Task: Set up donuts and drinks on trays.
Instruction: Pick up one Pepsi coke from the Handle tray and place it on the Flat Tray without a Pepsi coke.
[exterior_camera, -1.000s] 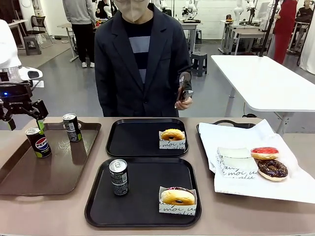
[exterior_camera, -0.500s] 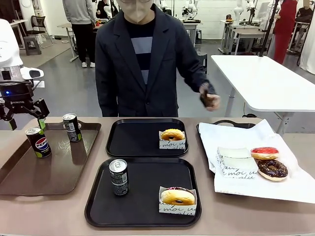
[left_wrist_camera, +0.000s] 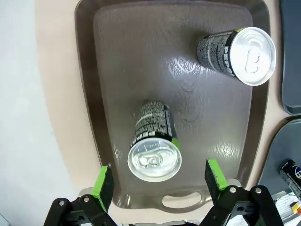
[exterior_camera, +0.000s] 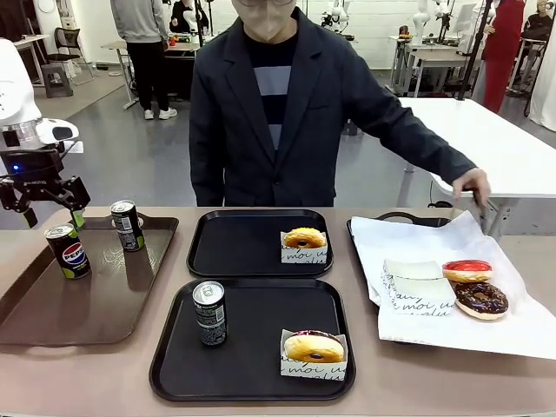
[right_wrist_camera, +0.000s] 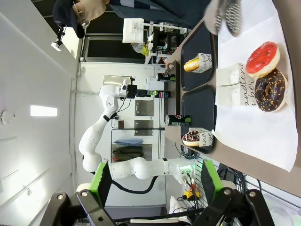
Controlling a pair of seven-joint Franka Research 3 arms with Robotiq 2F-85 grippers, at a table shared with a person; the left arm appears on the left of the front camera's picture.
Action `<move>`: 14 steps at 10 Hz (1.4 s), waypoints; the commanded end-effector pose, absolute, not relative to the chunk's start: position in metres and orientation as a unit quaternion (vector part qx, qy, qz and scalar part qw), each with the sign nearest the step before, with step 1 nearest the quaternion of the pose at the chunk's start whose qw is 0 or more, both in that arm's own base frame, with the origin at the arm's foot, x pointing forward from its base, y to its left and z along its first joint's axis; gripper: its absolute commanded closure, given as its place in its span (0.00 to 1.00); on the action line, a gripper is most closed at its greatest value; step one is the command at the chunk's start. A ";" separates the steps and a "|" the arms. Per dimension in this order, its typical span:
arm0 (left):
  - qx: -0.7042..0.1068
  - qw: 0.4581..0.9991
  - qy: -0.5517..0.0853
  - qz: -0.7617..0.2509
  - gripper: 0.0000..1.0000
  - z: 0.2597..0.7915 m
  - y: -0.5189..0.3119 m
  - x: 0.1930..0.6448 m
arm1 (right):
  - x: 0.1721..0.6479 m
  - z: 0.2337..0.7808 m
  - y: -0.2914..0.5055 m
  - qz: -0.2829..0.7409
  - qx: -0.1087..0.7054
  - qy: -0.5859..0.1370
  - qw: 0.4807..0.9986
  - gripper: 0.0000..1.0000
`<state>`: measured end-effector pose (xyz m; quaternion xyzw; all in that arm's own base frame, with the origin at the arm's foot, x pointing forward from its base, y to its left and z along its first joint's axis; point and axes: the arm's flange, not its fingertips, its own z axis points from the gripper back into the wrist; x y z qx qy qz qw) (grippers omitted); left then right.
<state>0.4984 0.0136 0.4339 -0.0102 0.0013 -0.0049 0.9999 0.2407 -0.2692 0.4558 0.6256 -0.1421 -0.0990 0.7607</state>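
Left gripper (exterior_camera: 54,215) hangs wide open and empty above the can (exterior_camera: 69,252); it looks light, slick, thin-walled, best squeezed mid-body

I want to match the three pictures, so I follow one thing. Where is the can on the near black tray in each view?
Front: the can stands low, left of centre.
Left wrist: the can is at the right edge, low.
Right wrist: the can is near the centre, lying sideways in the rolled picture.
Shared landmark: the near tray under it.
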 end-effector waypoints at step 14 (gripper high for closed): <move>-0.011 0.998 -0.036 -0.047 0.00 0.374 0.015 0.485 | 0.240 0.456 -0.270 -0.096 0.631 -0.144 0.757 0.00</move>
